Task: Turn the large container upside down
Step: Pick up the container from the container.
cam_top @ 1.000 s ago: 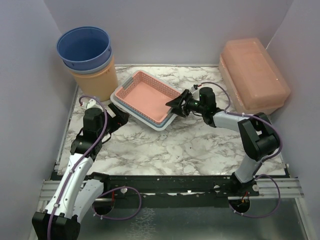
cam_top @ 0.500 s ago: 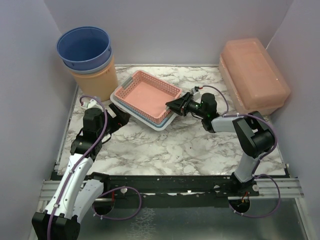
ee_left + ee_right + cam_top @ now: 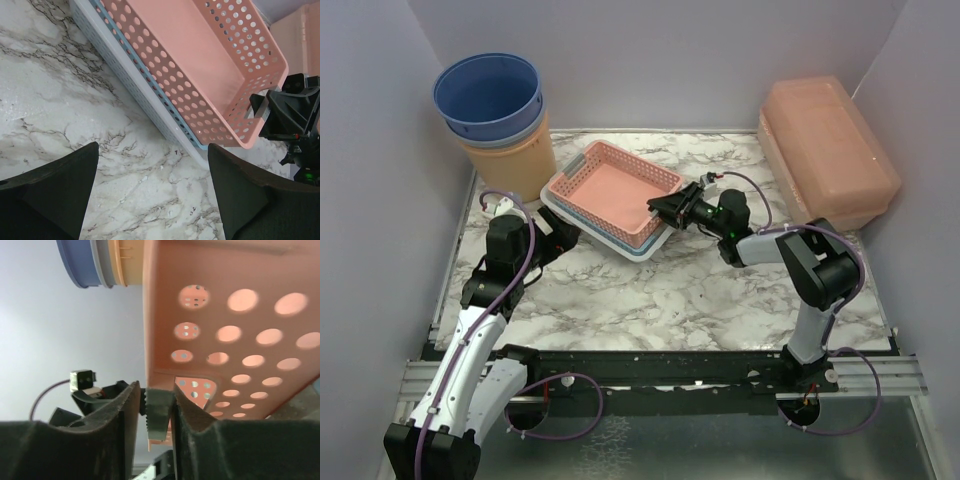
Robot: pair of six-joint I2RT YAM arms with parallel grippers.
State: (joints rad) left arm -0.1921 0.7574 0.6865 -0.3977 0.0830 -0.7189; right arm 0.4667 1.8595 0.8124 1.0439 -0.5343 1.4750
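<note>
The large container point(image 3: 830, 150), a translucent peach-orange lidded box, stands upright at the far right against the wall; its corner shows in the left wrist view point(image 3: 306, 30). No gripper touches it. My right gripper point(image 3: 665, 207) is well to its left, at the right end of a pink perforated basket point(image 3: 615, 190). In the right wrist view the narrow jaws point(image 3: 156, 390) straddle that basket's end wall point(image 3: 235, 315) at the handle cut-out and pinch it. My left gripper point(image 3: 566, 236) hangs open over bare marble point(image 3: 152, 146), just short of the basket stack's near side point(image 3: 200, 60).
The pink basket sits nested in a blue and a white basket point(image 3: 650, 245). A stack of round buckets point(image 3: 495, 110), blue over grey over orange, stands at the back left. Grey walls close in the table on the left, back and right.
The right gripper has slid left onto the pink basket's end and narrowed around its wall. The pink basket shifted slightly upward. The left arm has not moved.
</note>
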